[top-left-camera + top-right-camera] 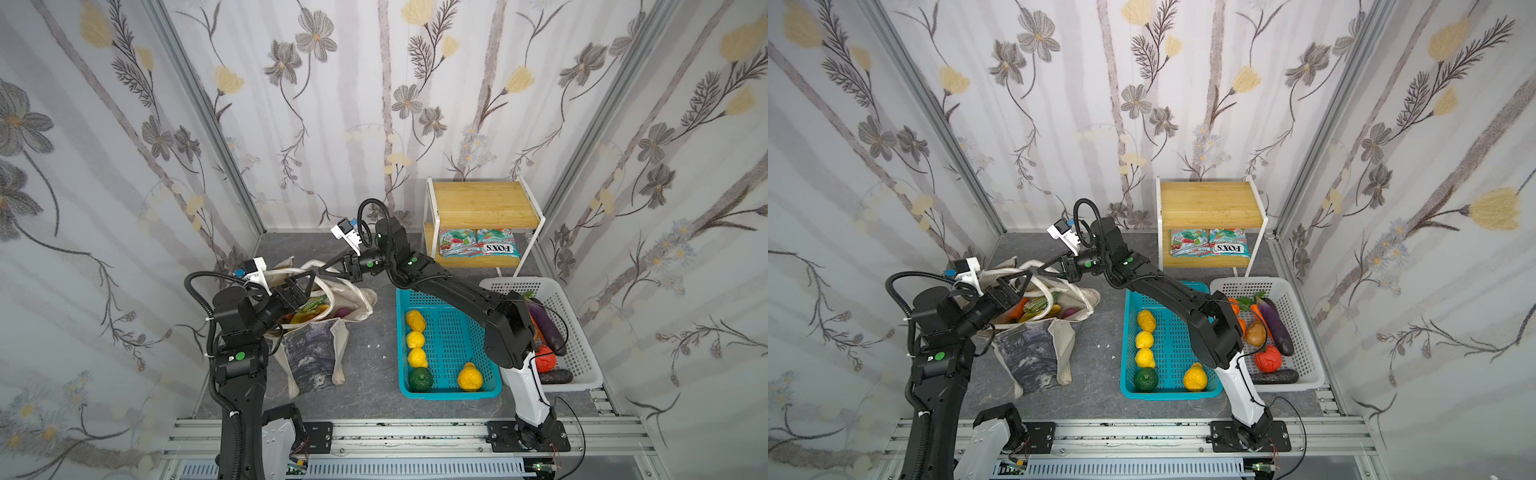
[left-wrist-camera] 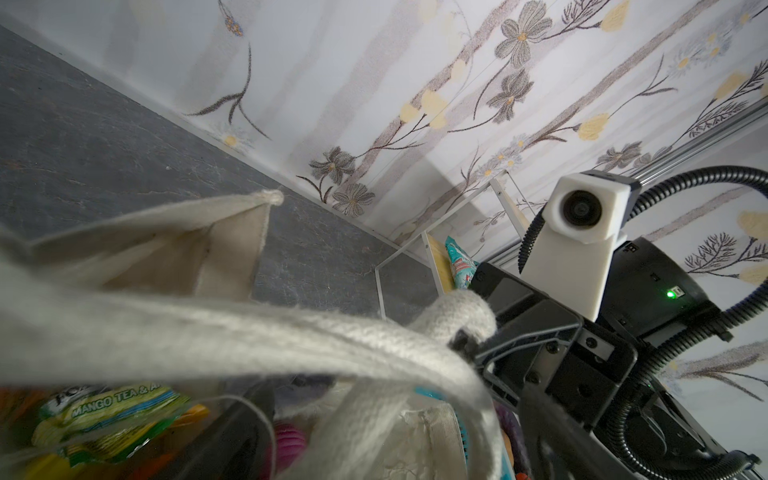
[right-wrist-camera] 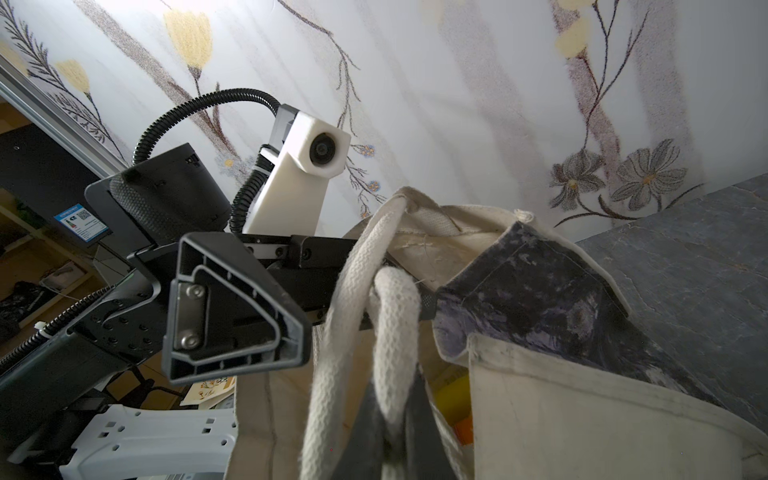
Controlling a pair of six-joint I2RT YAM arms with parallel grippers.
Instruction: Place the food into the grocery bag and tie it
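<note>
The cream grocery bag (image 1: 311, 353) (image 1: 1030, 353) slumps at the left of the floor with its mouth open. Food (image 1: 309, 309) (image 1: 1038, 305) lies inside it, including a mango-tea candy packet (image 2: 112, 411). My right gripper (image 1: 318, 270) (image 1: 1040, 270) (image 3: 390, 419) reaches across above the bag and is shut on a cream strap handle (image 3: 395, 316). My left gripper (image 1: 305, 286) (image 1: 1019, 286) (image 2: 386, 436) hovers over the bag's mouth, open wide. The strap handles (image 2: 249, 332) run between its fingers.
A teal basket (image 1: 449, 328) right of the bag holds yellow fruit and a green one. Behind the right arm, a white basket (image 1: 577, 332) holds an eggplant and other vegetables. A wooden shelf (image 1: 482, 203) at the back carries two FOX'S packets (image 1: 496, 243).
</note>
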